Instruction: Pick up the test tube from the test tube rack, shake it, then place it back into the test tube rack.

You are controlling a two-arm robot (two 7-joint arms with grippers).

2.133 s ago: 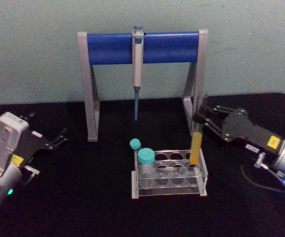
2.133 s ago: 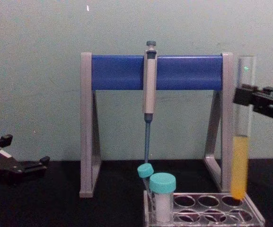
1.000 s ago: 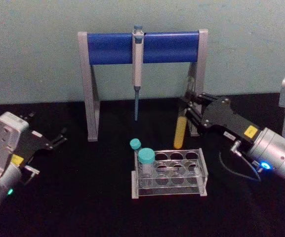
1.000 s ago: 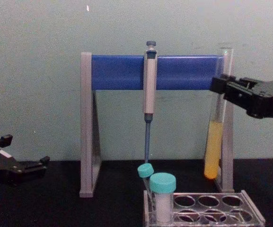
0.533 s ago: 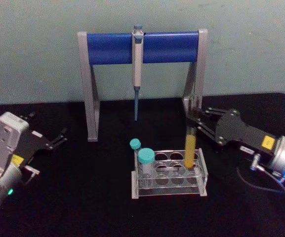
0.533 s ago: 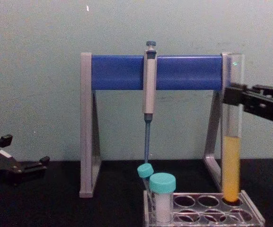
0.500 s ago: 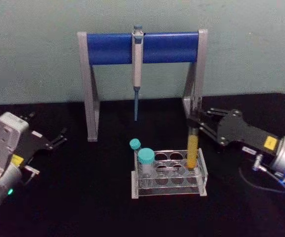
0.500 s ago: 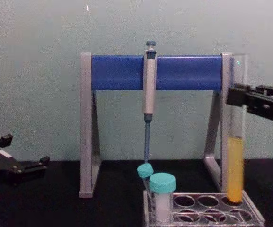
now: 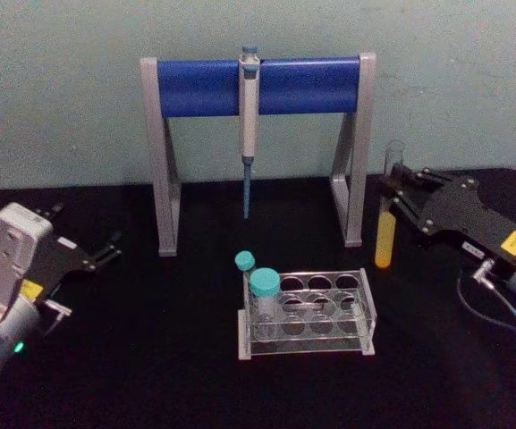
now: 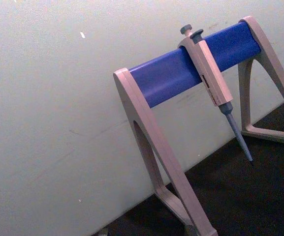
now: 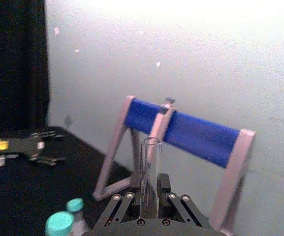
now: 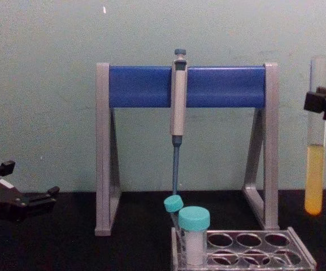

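So the right claw (image 9: pixel 392 191) is clamped on the test tube (image 9: pixel 385 219), gripping the upper glass a bit under the open rim. The tube hangs dead upright: long axis vertical, mouth up, round bottom down, yellow-orange liquid sitting in the lower part. Its bottom is clear of the black desk (image 9: pixel 150 357), straight below the claw. The test tube rack (image 9: pixel 366 315) is lower than the claw, off to its left and closer to the robot, well apart from the tube. Two teal-capped vials (image 9: pixel 259 279) stand at the rack end farthest from the claw. The grey-and-blue pipette stand (image 9: pixel 258 86) has its nearest leg just to the claw's left, and a pipette (image 9: pixel 249 116) hangs from the middle of its bar. The chest view cuts the right claw off at the edge, so you just get a dark chunk across the tube, and it crops the near side of the rack too. In the right wrist view the tube's lower half is hidden behind the claw itself, and the empty top of the glass pokes up past it. The left claw (image 9: pixel 83 231) is parked way over at the opposite end of the desk from the right one, fingers apart, holding nothing.
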